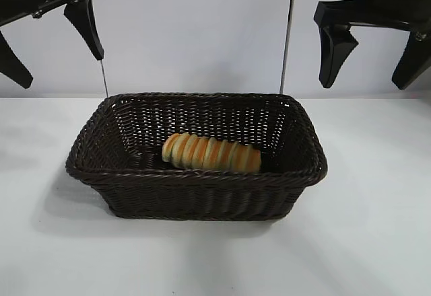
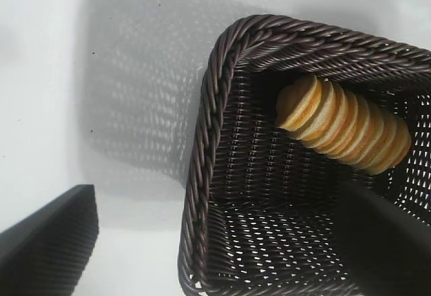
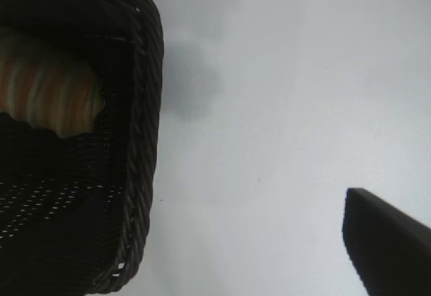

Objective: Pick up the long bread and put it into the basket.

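Note:
The long bread (image 1: 211,153), golden-yellow with orange-brown ridges, lies on its side inside the dark brown wicker basket (image 1: 195,101) in the middle of the white table. It also shows in the left wrist view (image 2: 343,126) and the right wrist view (image 3: 47,94). My left gripper (image 1: 59,44) hangs high above the basket's back left corner, open and empty. My right gripper (image 1: 372,52) hangs high above the table beyond the basket's back right corner, open and empty. In the left wrist view the basket's corner (image 2: 209,107) lies between my fingers (image 2: 47,249).
The white table (image 1: 377,229) spreads on all sides of the basket. A white wall with a thin vertical seam (image 1: 288,33) stands behind. One right finger (image 3: 390,242) shows over bare table beside the basket's rim (image 3: 145,141).

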